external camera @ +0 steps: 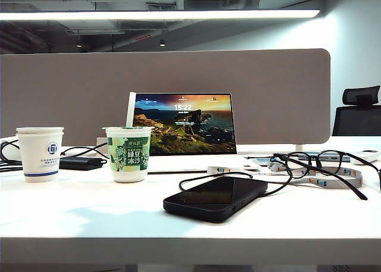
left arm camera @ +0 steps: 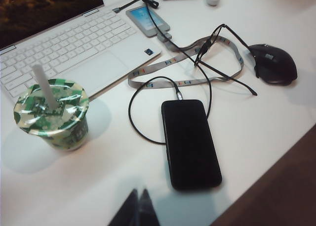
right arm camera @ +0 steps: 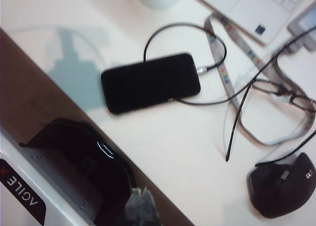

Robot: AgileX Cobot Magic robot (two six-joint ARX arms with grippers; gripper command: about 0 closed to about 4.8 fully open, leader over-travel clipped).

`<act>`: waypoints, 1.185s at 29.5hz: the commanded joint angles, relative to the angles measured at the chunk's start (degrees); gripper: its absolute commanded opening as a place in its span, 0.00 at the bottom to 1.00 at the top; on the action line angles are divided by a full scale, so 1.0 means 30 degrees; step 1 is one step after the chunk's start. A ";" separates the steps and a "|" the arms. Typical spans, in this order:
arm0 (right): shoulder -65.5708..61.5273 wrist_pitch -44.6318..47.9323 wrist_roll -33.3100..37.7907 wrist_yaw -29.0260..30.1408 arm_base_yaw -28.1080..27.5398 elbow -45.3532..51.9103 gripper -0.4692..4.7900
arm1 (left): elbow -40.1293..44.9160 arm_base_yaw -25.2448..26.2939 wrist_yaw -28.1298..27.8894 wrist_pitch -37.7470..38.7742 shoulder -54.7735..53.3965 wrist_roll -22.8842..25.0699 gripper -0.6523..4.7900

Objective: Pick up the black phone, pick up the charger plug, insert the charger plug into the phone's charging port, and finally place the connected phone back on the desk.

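Left tool [left arm camera: 138, 206] tips pressed together, holding nothing, hanging above the bare white tabletop [left arm camera: 113, 157] near its front edge, apart from the black phone [left arm camera: 191, 143]. Right tool [right arm camera: 142, 206] also closed and empty, up over the tabletop's edge, phone well beyond it.

Black phone lies flat, screen up, on the tabletop, in front of the open white laptop [left arm camera: 79, 43]. Charger plug [left arm camera: 178, 94] sits at the phone's short end, touching it, its thin black cable [left arm camera: 136, 122] looping round beside the phone. Whether fully seated: cannot tell.

Green sealed drink cup [left arm camera: 52, 112] with white straw stands by the laptop's front corner. Black glasses [right arm camera: 276, 95] lie over a grey lanyard [left arm camera: 197, 72] just past the phone. Black mouse [left arm camera: 272, 63] further out. In the exterior view a white paper cup [external camera: 40, 153] stands far left.
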State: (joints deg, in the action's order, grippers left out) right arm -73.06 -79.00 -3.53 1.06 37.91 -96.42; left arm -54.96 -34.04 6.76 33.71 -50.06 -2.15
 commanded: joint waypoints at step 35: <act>1.3945 1.7974 -0.0364 -0.6980 -0.0051 1.9635 0.10 | 1.2393 -0.3585 -0.4328 -0.9588 1.0571 0.0590 0.11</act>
State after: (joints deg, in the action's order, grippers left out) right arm -31.33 -25.58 -4.95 -19.77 37.74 -37.45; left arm -18.33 -44.80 -6.50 8.80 -18.63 -0.86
